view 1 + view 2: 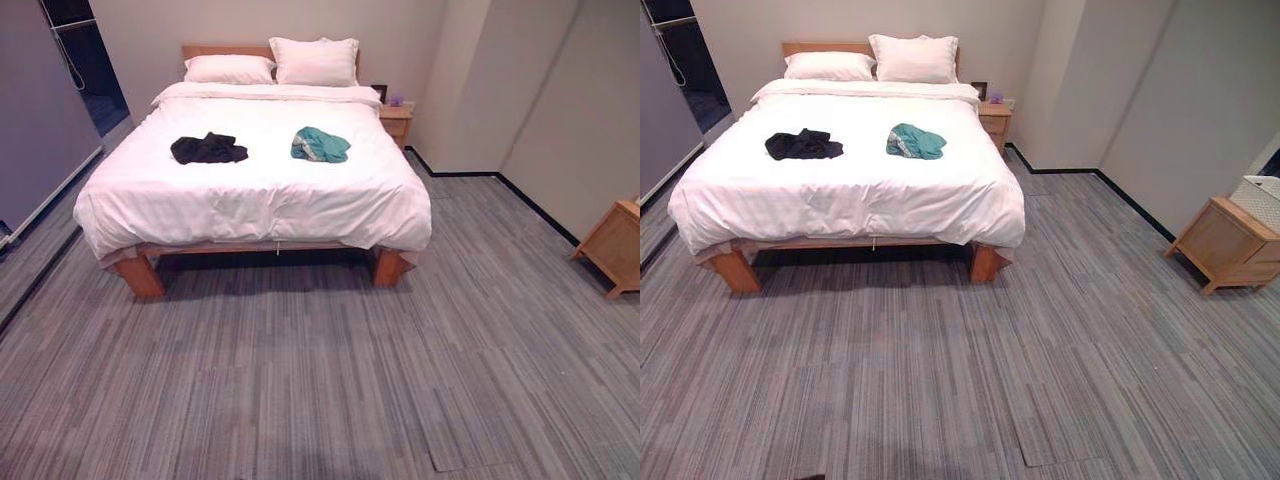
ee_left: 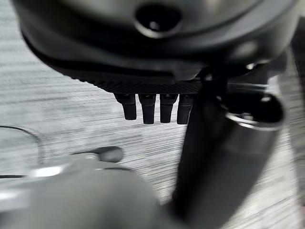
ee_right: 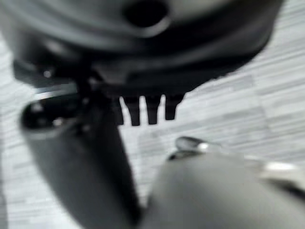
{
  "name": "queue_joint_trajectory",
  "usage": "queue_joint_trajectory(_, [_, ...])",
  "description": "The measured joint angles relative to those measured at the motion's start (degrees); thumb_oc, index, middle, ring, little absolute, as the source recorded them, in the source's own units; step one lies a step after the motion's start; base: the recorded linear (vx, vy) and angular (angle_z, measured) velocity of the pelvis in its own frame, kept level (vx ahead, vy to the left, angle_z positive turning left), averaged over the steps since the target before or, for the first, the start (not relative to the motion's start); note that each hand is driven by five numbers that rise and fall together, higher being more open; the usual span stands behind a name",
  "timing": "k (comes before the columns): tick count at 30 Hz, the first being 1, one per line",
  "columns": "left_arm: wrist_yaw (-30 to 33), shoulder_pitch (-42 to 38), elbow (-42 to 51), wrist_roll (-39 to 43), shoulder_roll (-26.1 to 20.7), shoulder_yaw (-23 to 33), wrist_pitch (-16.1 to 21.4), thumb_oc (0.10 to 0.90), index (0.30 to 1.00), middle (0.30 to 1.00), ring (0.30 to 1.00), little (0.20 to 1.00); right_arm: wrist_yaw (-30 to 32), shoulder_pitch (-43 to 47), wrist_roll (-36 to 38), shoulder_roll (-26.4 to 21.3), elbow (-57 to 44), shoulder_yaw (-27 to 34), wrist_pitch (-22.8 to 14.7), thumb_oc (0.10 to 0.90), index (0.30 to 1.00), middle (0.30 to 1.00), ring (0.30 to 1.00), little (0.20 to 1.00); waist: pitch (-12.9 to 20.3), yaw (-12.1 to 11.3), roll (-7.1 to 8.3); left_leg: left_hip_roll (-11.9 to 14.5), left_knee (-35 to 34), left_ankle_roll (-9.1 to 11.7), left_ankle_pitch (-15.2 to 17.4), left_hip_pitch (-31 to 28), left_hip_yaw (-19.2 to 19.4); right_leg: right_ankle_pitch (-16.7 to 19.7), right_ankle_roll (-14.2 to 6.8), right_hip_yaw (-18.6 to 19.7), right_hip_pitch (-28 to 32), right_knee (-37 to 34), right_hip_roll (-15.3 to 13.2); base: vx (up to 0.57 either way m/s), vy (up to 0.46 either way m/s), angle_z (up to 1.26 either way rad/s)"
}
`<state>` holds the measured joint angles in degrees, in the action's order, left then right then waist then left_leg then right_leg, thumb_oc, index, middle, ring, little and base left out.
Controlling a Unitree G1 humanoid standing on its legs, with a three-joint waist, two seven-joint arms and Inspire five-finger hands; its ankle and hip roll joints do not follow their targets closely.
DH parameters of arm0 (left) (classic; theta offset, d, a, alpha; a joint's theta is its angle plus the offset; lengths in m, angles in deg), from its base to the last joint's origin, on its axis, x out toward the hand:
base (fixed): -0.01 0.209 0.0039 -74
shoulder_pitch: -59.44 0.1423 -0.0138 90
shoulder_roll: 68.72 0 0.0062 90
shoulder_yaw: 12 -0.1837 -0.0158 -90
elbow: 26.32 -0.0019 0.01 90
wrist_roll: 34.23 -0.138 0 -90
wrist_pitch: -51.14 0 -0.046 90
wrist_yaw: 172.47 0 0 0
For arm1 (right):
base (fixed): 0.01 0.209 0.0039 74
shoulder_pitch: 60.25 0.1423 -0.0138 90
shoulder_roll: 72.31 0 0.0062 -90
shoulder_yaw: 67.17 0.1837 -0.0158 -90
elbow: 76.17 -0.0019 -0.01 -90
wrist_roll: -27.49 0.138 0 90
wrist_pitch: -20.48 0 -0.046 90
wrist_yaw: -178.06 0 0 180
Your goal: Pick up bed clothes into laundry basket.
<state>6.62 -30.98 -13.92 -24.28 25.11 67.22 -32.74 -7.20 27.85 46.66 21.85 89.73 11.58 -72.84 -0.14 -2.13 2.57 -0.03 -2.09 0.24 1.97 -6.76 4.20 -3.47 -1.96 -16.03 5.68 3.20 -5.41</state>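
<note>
A black garment (image 1: 208, 149) lies crumpled on the left half of the white bed (image 1: 250, 195). To its right lies a teal garment (image 1: 320, 145). Both rest on the duvet below the pillows. A white laundry basket (image 1: 1262, 200) sits on a low wooden cabinet at the right wall. My left hand (image 2: 152, 107) hangs over the grey carpet with its fingers straight and nothing in it. My right hand (image 3: 147, 109) likewise hangs over the carpet, fingers straight and holding nothing. Both hands are far from the bed.
Two pillows (image 1: 315, 60) lean on the wooden headboard. A wooden nightstand (image 1: 396, 122) stands right of the bed. The low wooden cabinet (image 1: 1225, 243) stands at the right wall. Grey striped carpet (image 1: 320, 380) stretches between me and the bed. A dark doorway (image 1: 85, 60) opens at far left.
</note>
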Motion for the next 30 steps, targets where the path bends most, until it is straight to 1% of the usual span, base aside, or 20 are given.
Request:
queue_joint_trajectory(5, [-0.03, -0.09, 0.01, 0.02, -0.17, -0.05, -0.07, 0.800, 0.900, 0.900, 0.900, 0.900, -0.60, 0.36, 1.29, 0.00, -0.41, 1.07, 0.07, 0.800, 0.900, 0.900, 0.900, 0.900, -0.45, 0.37, 0.19, -0.04, -0.42, -0.02, -0.03, -0.29, 0.36, 0.01, -0.01, 0.30, 0.17, -0.48, 0.08, 0.02, 0.014, -0.03])
queue_joint_trajectory(7, [0.00, -0.20, 0.59, 0.16, -0.29, -0.26, -0.29, 0.800, 0.900, 0.900, 0.900, 0.900, -0.48, 0.33, 2.22, -0.26, -2.10, 1.06, 0.80, 0.800, 0.900, 0.900, 0.900, 0.900, -0.73, 0.36, 0.21, -0.06, -0.44, -0.02, -0.03, -0.46, 0.96, 0.01, -0.01, 0.58, 0.17, -0.52, 0.09, 0.00, 0.022, -0.07])
queue_joint_trajectory(8, [0.04, -0.07, 2.63, 0.55, -0.69, -0.88, -0.90, 0.800, 0.900, 0.900, 0.900, 0.900, -0.16, -0.33, 2.47, -0.72, -5.66, 1.00, 1.53, 0.800, 0.900, 0.900, 0.900, 0.900, -1.23, 0.35, 0.08, -0.05, -0.41, -0.03, -0.03, -0.57, 1.22, 0.02, -0.02, 0.75, 0.17, -0.51, 0.12, -0.02, 0.018, -0.09])
queue_joint_trajectory(9, [0.22, 0.08, 7.30, 1.30, -1.56, -2.54, -1.28, 0.800, 0.900, 0.900, 0.900, 0.900, 0.75, -2.02, 2.95, -1.70, -13.47, 1.20, 0.99, 0.800, 0.900, 0.900, 0.900, 0.900, -2.39, 0.43, -0.29, -0.03, -0.42, -0.21, -0.16, -0.67, 1.32, 0.24, -0.03, 0.85, 0.16, -0.49, 0.11, -0.02, 0.020, -0.08])
queue_joint_trajectory(10, [0.21, 0.06, 8.63, 1.40, -1.78, -2.52, -1.29, 0.800, 0.900, 0.900, 0.900, 0.900, 0.91, -2.20, 3.09, -2.04, -15.62, 1.24, 0.99, 0.800, 0.900, 0.900, 0.900, 0.900, -2.60, 0.53, -0.39, -0.04, -0.41, -0.23, -0.18, -0.73, 1.40, 0.34, -0.04, 0.94, 0.16, -0.50, 0.11, -0.04, 0.035, -0.11])
queue_joint_trajectory(11, [0.40, -0.03, 12.94, 1.83, -2.51, -2.67, -1.28, 0.800, 0.900, 0.900, 0.900, 0.900, 1.55, -2.35, 3.62, -3.23, -21.80, 1.31, 0.77, 0.800, 0.900, 0.900, 0.900, 0.900, -2.84, 1.14, -0.76, -0.04, -0.45, -0.26, -0.19, -0.85, 1.62, 0.51, -0.21, 1.45, 0.16, -0.59, 0.12, -0.03, 0.024, -0.10])
queue_joint_trajectory(12, [0.45, 0.03, 14.75, 2.20, -2.85, -2.79, -1.27, 0.800, 0.900, 0.900, 0.900, 0.900, 1.87, -2.54, 3.66, -3.62, -24.02, 1.35, 0.60, 0.800, 0.900, 0.900, 0.900, 0.900, -2.90, 1.28, -0.87, -0.04, -0.50, -0.26, -0.20, -0.86, 1.65, 0.53, -0.24, 1.48, 0.17, -0.60, 0.11, -0.03, 0.032, -0.10])
queue_joint_trajectory(13, [0.63, -0.14, 19.17, 3.51, -3.86, -2.75, -1.21, 0.800, 0.900, 0.900, 0.900, 0.900, 2.34, -2.60, 3.66, -4.47, -28.57, 1.90, 0.23, 0.800, 0.900, 0.900, 0.900, 0.900, -3.04, 1.46, -1.02, -0.05, -0.53, -0.31, -0.23, -0.88, 1.72, 0.60, -0.34, 1.60, 0.10, -0.59, 0.12, -0.01, 0.017, -0.03])
queue_joint_trajectory(14, [0.78, -0.45, 21.43, 4.02, -4.44, -2.65, -0.60, 0.800, 0.900, 0.900, 0.900, 0.900, 2.76, -2.17, 3.65, -4.98, -30.01, 2.02, -0.77, 0.800, 0.900, 0.900, 0.900, 0.900, -3.03, 1.44, -1.03, -0.05, -0.64, -0.35, -0.33, -0.91, 1.74, 0.67, -0.33, 1.68, 0.10, -0.64, 0.14, 0.00, 0.000, 0.00])
queue_joint_trajectory(15, [1.20, -0.65, 23.34, 4.68, -4.89, -2.70, -0.47, 0.800, 0.900, 0.900, 0.900, 0.900, 3.40, -1.83, 3.63, -5.33, -31.27, 2.19, -0.85, 0.800, 0.900, 0.900, 0.900, 0.900, -3.04, 1.46, -1.07, -0.06, -0.75, -0.36, -0.41, -0.93, 1.74, 0.70, -0.34, 1.68, 0.09, -0.67, 0.14, 0.00, 0.000, 0.00])
queue_joint_trajectory(16, [2.05, -2.26, 25.29, 5.63, -5.26, -2.39, 1.59, 0.800, 0.900, 0.900, 0.900, 0.900, 4.50, -1.00, 3.58, -5.90, -32.58, 3.31, -2.41, 0.800, 0.900, 0.900, 0.900, 0.900, -2.84, 1.41, -1.16, -0.09, -1.40, -0.39, -0.74, -1.22, 1.71, 1.14, -0.42, 1.66, 0.47, -1.55, 0.27, 0.00, 0.000, 0.00])
queue_joint_trajectory(17, [2.65, -2.41, 27.36, 5.89, -5.57, -2.39, 0.96, 0.800, 0.900, 0.900, 0.900, 0.900, 5.14, -0.89, 3.51, -6.27, -34.20, 3.32, -1.93, 0.800, 0.900, 0.900, 0.900, 0.900, -2.94, 1.41, -1.18, -0.10, -1.36, -0.39, -0.74, -1.19, 1.72, 1.24, -0.40, 1.67, 0.56, -1.79, 0.27, 0.00, 0.000, 0.00])
queue_joint_trajectory(18, [3.30, -2.69, 31.71, 5.97, -6.42, -2.50, 1.61, 0.800, 0.900, 0.900, 0.900, 0.900, 5.67, -0.97, 3.47, -7.19, -37.76, 3.22, -2.59, 0.800, 0.900, 0.900, 0.900, 0.900, -3.48, 1.42, -1.36, -0.12, -1.52, -0.46, -0.89, -0.94, 1.69, 1.68, -0.41, 1.59, 0.48, -2.40, 0.32, 0.00, 0.000, 0.00])
queue_joint_trajectory(20, [4.12, -3.10, 33.56, 6.56, -6.43, -2.40, 2.26, 0.800, 0.900, 0.900, 0.900, 0.900, 5.83, -0.69, 3.48, -7.35, -39.10, 3.27, -3.11, 0.800, 0.900, 0.900, 0.900, 0.900, -3.56, 1.48, -1.49, -0.16, -1.69, -0.46, -0.91, -0.99, 1.73, 1.95, -0.52, 1.59, 0.70, -2.96, 0.36, 0.00, 0.000, 0.00])
queue_joint_trajectory(21, [4.23, -3.17, 36.11, 7.49, -6.40, -2.42, 2.41, 0.800, 0.900, 0.900, 0.900, 0.900, 5.95, -1.03, 3.46, -7.33, -40.66, 2.81, -3.34, 0.800, 0.900, 0.900, 0.900, 0.900, -3.81, 1.44, -1.73, -0.20, -2.15, -0.46, -0.92, -1.16, 1.73, 2.17, -0.57, 1.54, 1.02, -3.79, 0.47, 0.00, 0.000, 0.00])
queue_joint_trajectory(24, [4.22, -2.53, 36.71, 8.02, -6.29, -2.42, 2.34, 0.800, 0.900, 0.900, 0.900, 0.900, 5.64, -1.90, 3.35, -7.15, -41.49, 2.03, -3.32, 0.800, 0.900, 0.900, 0.900, 0.900, -4.08, 1.43, -1.88, -0.29, -2.23, -0.46, -0.93, -1.36, 1.84, 2.42, -0.69, 1.58, 1.02, -4.47, 0.48, 0.01, 0.020, 0.00])
queue_joint_trajectory(27, [4.19, -1.87, 37.01, 8.06, -6.30, -2.12, 2.32, 0.800, 0.900, 0.900, 0.900, 0.900, 5.58, -2.08, 3.25, -7.15, -41.50, 1.11, -3.23, 0.800, 0.900, 0.900, 0.900, 0.900, -5.25, 1.28, -1.82, -0.32, -2.29, -0.46, -0.92, -1.52, 2.02, 2.43, -0.71, 1.91, 1.12, -4.52, 0.46, 0.03, 0.047, -0.03])
queue_joint_trajectory(28, [4.11, -1.29, 37.59, 8.09, -6.30, -1.77, 2.32, 0.800, 0.900, 0.900, 0.900, 0.900, 5.54, -1.91, 2.86, -7.15, -41.50, 0.95, -3.22, 0.800, 0.900, 0.900, 0.900, 0.900, -5.99, 1.19, -1.79, -0.31, -2.32, -0.46, -0.92, -1.67, 2.62, 2.44, -0.72, 2.25, 1.12, -4.56, 0.46, 0.04, 0.061, -0.09])
queue_joint_trajectory(30, [4.01, -0.27, 37.89, 8.48, -6.30, -1.21, 2.32, 0.800, 0.900, 0.900, 0.900, 0.900, 5.45, -2.00, 2.30, -7.15, -41.50, 0.96, -3.18, 0.800, 0.900, 0.900, 0.900, 0.900, -6.12, 1.20, -1.78, -0.36, -2.58, -0.47, -0.92, -1.72, 2.66, 2.47, -0.77, 2.27, 1.10, -4.70, 0.45, 0.04, 0.087, -0.05])
